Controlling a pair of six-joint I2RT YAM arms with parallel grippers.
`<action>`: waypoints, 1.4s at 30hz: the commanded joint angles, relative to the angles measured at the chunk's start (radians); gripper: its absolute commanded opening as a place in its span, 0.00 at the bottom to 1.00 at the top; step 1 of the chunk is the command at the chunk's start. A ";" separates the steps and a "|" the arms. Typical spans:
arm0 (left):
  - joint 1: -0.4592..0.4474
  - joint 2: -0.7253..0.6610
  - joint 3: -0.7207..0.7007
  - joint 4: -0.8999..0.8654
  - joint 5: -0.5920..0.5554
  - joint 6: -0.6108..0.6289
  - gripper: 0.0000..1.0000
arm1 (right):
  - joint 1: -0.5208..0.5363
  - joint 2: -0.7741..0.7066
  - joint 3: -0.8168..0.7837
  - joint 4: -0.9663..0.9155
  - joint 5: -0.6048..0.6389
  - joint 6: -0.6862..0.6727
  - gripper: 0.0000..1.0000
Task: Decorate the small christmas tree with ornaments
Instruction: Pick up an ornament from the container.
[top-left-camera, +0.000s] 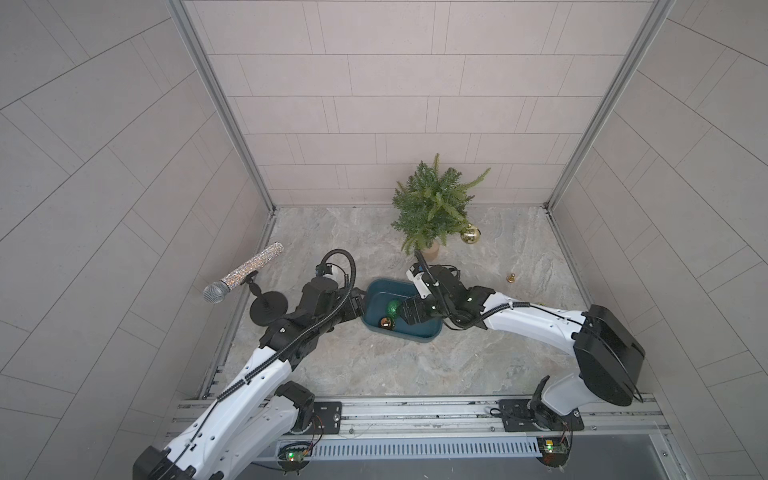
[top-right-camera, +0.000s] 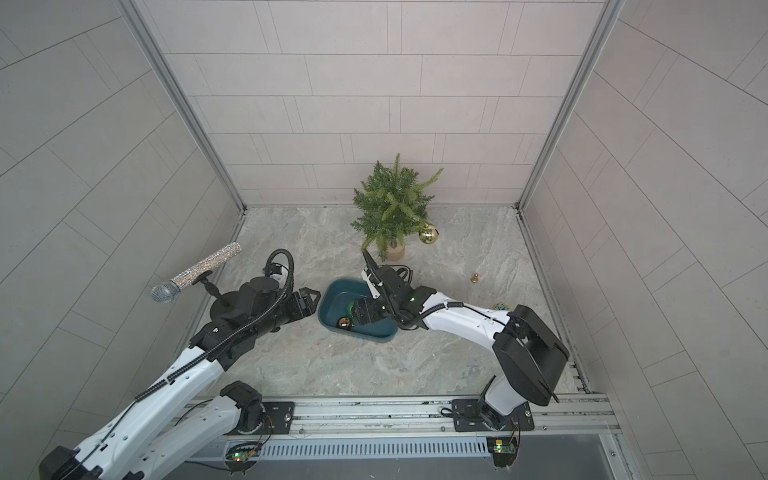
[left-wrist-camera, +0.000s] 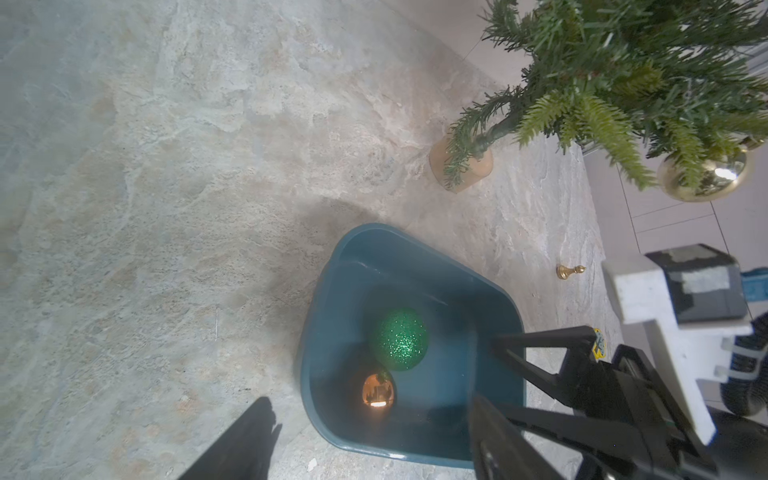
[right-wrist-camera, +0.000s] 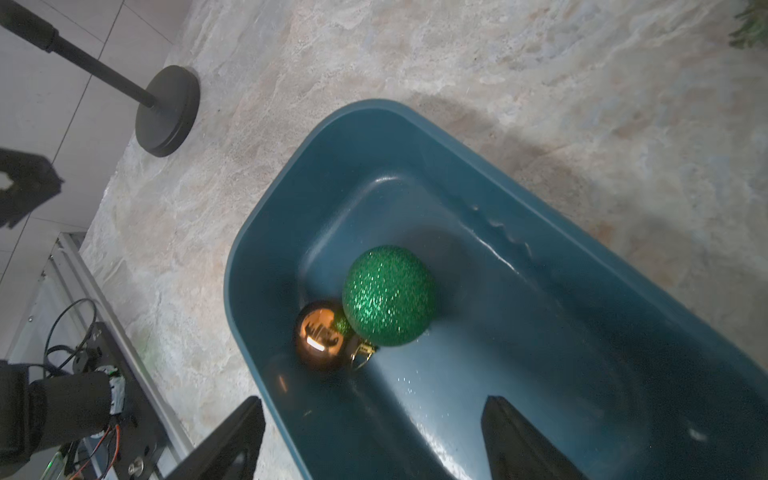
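Hovering my right gripper (right-wrist-camera: 374, 403) over the bin (right-wrist-camera: 540, 208), jaws apart and empty, green bauble (right-wrist-camera: 388, 295) and copper bauble (right-wrist-camera: 320, 334) touching just ahead of it, left gripper (top-right-camera: 313, 300) released beside the bin, gold bauble (top-left-camera: 470, 235) at the tree (top-left-camera: 432, 203) beyond.

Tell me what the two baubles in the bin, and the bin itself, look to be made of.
Green bauble: glitter-coated, with a rough sparkle all over; the shell beneath cannot be told. Copper bauble: smooth mirror finish with sharp reflections, likely metallised plastic or glass. Bin: teal, moulded with rounded corners and a soft sheen, probably plastic.
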 joint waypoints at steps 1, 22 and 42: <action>0.012 -0.012 -0.014 -0.007 0.005 -0.015 0.78 | 0.006 0.059 0.053 -0.009 0.033 0.028 0.86; 0.047 -0.009 -0.047 0.036 0.054 -0.049 0.78 | 0.008 0.304 0.188 -0.019 -0.010 0.080 0.75; 0.050 0.021 0.002 0.135 0.137 -0.055 0.77 | -0.030 0.001 0.086 -0.026 -0.020 0.026 0.60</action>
